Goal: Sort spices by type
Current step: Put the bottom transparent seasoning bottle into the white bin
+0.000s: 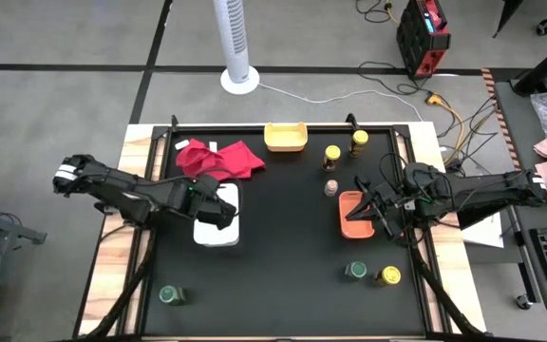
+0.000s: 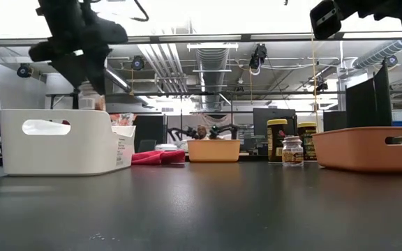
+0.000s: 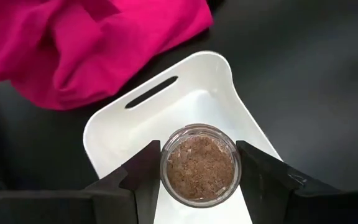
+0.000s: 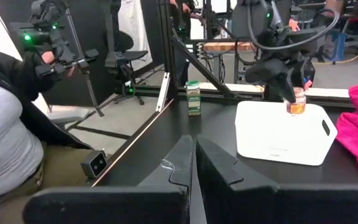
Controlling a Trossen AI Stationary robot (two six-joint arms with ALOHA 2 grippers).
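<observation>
1. While your left gripper (image 3: 197,171) hangs over the white tray (image 3: 225,81), its fingers pinch a pinkish-brown spice jar (image 3: 199,164) well above the tray's floor.
2. Your right gripper (image 1: 380,211) waits over the orange tray (image 1: 347,220), fingers pressed together.
3. You have two yellow jars (image 1: 346,149) near the yellow tray (image 1: 286,137), and a green-lidded jar (image 1: 355,271) beside a third yellow jar (image 1: 387,276).

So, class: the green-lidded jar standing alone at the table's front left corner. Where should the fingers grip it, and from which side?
Grip the green-lidded jar across its round body just under the lid, coming straight down from above. It stands upright with nothing beside it, so any finger angle probably fits.
</observation>
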